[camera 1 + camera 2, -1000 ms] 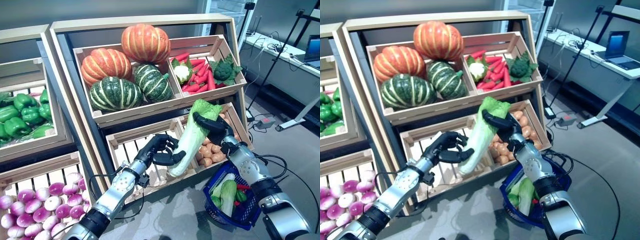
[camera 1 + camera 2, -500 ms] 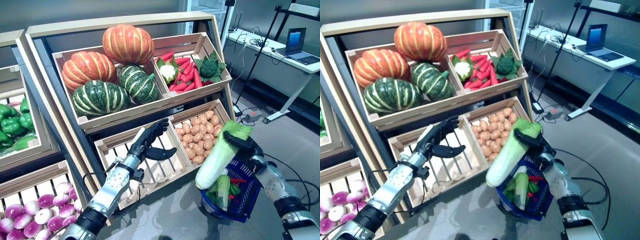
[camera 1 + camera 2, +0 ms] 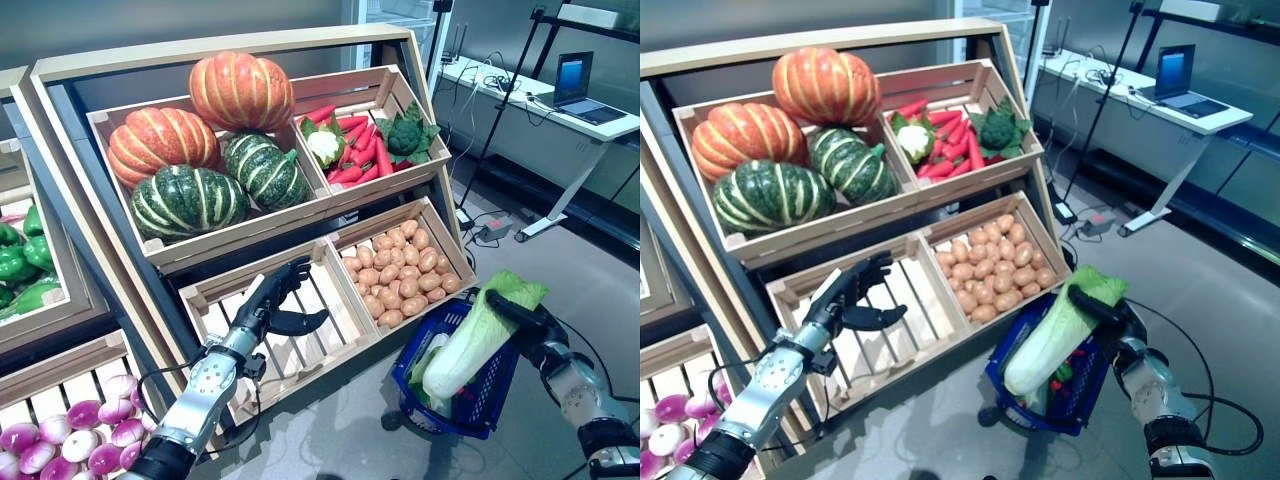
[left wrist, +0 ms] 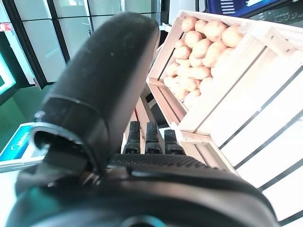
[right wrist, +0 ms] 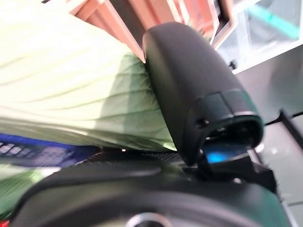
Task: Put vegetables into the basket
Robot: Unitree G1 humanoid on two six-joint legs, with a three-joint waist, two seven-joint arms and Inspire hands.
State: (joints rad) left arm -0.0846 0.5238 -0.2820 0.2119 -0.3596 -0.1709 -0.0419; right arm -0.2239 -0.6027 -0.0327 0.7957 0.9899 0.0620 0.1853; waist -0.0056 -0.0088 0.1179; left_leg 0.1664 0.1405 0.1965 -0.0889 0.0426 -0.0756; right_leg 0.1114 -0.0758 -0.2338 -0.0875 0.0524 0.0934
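Note:
My right hand [image 3: 527, 318] is shut on a long pale green napa cabbage [image 3: 470, 338], gripping its leafy top. The cabbage hangs slanted over the blue plastic basket [image 3: 481, 413] on the floor, its white end low inside the rim. The basket holds another pale cabbage [image 3: 425, 357] and something red [image 3: 1073, 358]. In the right wrist view the thumb [image 5: 189, 90] presses on the cabbage leaves [image 5: 66, 80]. My left hand [image 3: 275, 300] is open and empty over the slatted lower-left crate [image 3: 300, 345] of the stand; its straight fingers [image 4: 147, 137] show in the left wrist view.
The wooden stand [image 3: 240, 60] with filled crates rises behind and left of the basket. A crate of potatoes [image 3: 400, 270] sits just behind the basket. A desk with a laptop [image 3: 580, 80] and a black tripod leg [image 3: 500, 130] stand at the right; grey floor lies in front.
My right hand has carried the cabbage down and right, from above the potato crate to low over the basket's inside. The left hand has opened over the crate. The camera has shifted.

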